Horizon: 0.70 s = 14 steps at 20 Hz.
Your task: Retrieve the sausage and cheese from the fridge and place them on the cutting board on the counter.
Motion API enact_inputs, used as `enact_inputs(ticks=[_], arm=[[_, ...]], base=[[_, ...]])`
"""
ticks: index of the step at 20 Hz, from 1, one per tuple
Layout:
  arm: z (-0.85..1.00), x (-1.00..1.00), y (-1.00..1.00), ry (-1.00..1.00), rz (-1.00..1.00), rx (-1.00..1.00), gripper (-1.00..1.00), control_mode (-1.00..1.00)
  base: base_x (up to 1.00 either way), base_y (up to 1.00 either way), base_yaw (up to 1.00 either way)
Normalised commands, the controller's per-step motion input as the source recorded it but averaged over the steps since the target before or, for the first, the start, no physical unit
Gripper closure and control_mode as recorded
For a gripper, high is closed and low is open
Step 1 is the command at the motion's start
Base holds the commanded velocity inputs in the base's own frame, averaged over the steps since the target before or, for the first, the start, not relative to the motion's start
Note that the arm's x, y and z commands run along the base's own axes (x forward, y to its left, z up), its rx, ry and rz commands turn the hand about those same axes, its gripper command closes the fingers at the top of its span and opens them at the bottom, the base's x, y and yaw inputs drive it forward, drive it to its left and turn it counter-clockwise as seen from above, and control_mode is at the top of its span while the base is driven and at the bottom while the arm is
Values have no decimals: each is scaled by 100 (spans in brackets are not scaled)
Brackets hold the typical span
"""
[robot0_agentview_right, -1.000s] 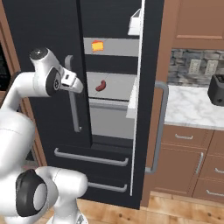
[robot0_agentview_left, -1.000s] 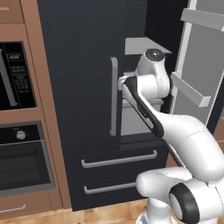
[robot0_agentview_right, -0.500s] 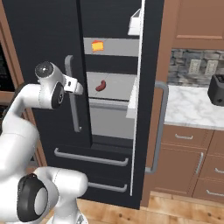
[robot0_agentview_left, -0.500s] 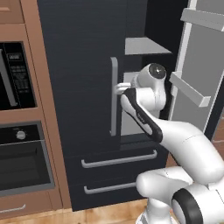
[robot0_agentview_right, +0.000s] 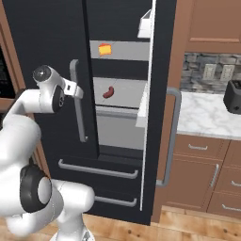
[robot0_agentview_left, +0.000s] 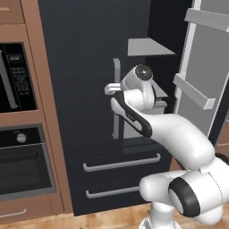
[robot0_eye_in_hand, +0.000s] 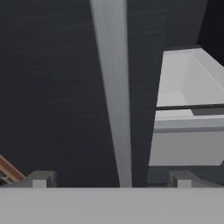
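The two-finger gripper (robot0_eye_in_hand: 111,179), jaws spread wide and empty, faces the grey vertical bar handle (robot0_eye_in_hand: 114,87) of the matte black fridge (robot0_agentview_right: 47,37). It should swing right past the door edge toward the dark red-brown sausage (robot0_agentview_right: 108,92) at centre frame and the yellow-orange cheese block (robot0_agentview_right: 105,49) above it.

arm: bent at elbow, reaching forward at mid height | end effector (robot0_eye_in_hand: 109,178): fingers spread wide, holding nothing
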Motion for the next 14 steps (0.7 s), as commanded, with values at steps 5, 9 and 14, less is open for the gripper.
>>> enact_inputs(ticks=[5,9,14], arm=[[0,61,-1,0,-1,0,-100,-100],[0,56,0,-15,0,0,-100,-100],[0,51,0,-27,0,0,-100,-100]], base=[[0,0,0],[0,0,0],[0,0,0]])
